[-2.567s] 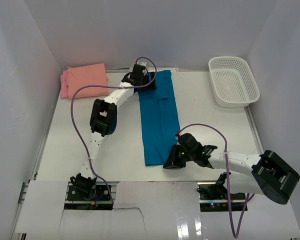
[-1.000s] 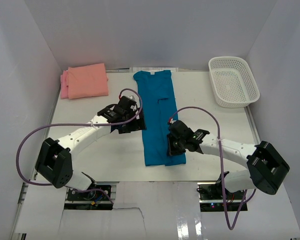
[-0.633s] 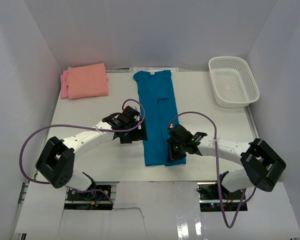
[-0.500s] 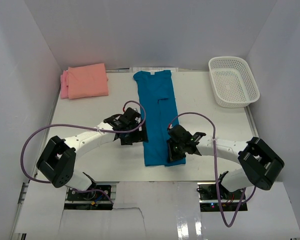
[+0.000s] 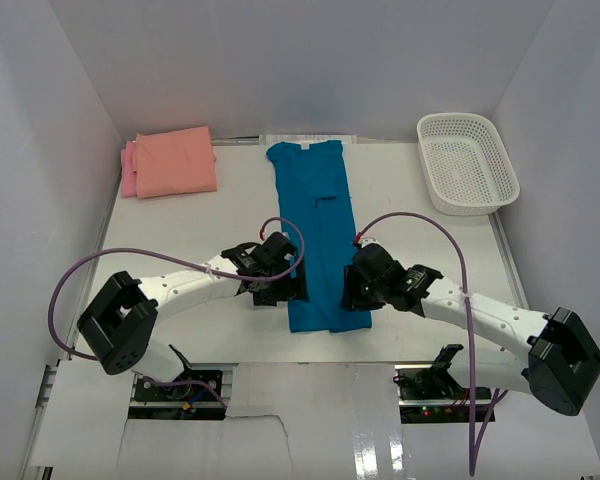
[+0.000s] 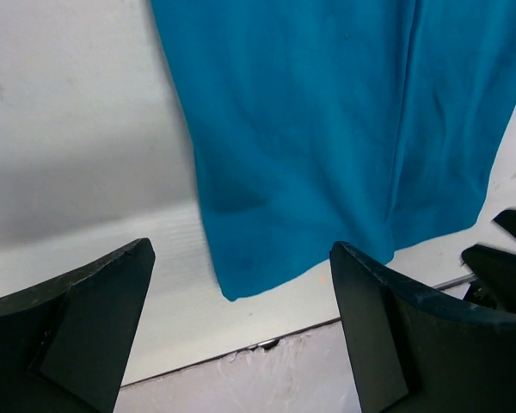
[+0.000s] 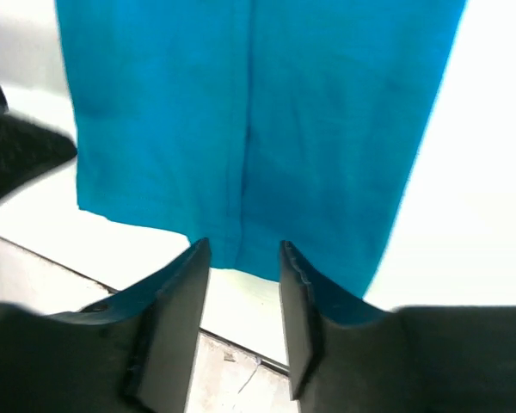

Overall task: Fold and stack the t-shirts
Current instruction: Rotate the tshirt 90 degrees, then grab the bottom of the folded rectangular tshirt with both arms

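The teal-blue t-shirt (image 5: 316, 235) lies flat as a long narrow strip, collar at the back and hem toward the near table edge. My left gripper (image 5: 290, 290) hovers at the hem's left corner, jaws wide open; in the left wrist view the hem (image 6: 327, 215) lies between its fingers (image 6: 95, 318), and the gripper (image 6: 241, 249) holds nothing. My right gripper (image 5: 353, 292) hovers at the hem's right corner; in the right wrist view the gripper (image 7: 241, 249) is narrowly open and empty over the teal cloth (image 7: 258, 129). The salmon-orange t-shirt (image 5: 176, 160) lies folded on the pink one (image 5: 128, 170) at the back left.
A white mesh basket (image 5: 458, 118) stands at the back right. The table's near edge (image 6: 267, 344) runs just beyond the hem, and it also shows in the right wrist view (image 7: 241, 344). Purple cables loop over both arms.
The left gripper has left the collar and travelled down the shirt's left side to the hem's left corner. The right gripper has shifted slightly at the hem's right corner. The shirt lies unchanged.
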Robot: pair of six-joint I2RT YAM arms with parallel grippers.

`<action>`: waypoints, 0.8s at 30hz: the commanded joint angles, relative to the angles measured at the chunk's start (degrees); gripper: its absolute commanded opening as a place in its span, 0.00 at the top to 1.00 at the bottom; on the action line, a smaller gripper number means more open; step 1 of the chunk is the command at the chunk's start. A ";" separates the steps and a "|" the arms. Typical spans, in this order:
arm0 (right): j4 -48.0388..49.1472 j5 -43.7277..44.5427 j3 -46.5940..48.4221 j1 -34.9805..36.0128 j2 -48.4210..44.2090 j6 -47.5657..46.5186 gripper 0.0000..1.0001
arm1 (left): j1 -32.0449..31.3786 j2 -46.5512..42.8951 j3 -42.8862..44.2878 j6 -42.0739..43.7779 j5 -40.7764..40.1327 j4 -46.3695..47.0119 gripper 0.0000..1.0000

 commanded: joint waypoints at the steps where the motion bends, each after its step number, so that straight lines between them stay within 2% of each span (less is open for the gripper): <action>1: -4.49 3.49 -1.88 -1.45 -1.58 1.35 0.54 | -2.72 -3.77 -2.53 -5.10 -0.01 0.72 0.05; 5: -3.79 -0.02 -6.45 -6.54 -3.16 0.39 0.48 | -5.18 -6.24 -6.67 -9.51 -3.08 1.59 0.05; 10: -2.82 -1.87 -10.40 -11.55 -4.40 -2.16 0.51 | -6.76 -8.26 -12.56 -13.03 -4.32 5.46 0.05; 13: -0.63 -4.59 -12.25 -13.76 -3.44 -3.74 0.52 | -7.29 -8.88 -16.95 -13.65 -5.20 11.16 0.06; 15: 1.30 -8.19 -12.96 -14.12 -2.82 -4.01 0.52 | -7.64 -8.27 -17.57 -13.47 -6.42 12.49 0.06; 22: 4.12 -11.62 -14.19 -14.12 -0.80 -4.01 0.52 | -8.43 -4.66 -16.00 -12.86 -8.80 13.11 0.06; 24: 4.30 -12.07 -14.45 -14.12 -0.80 -4.01 0.57 | -8.96 -3.96 -15.38 -12.86 -8.63 13.20 0.06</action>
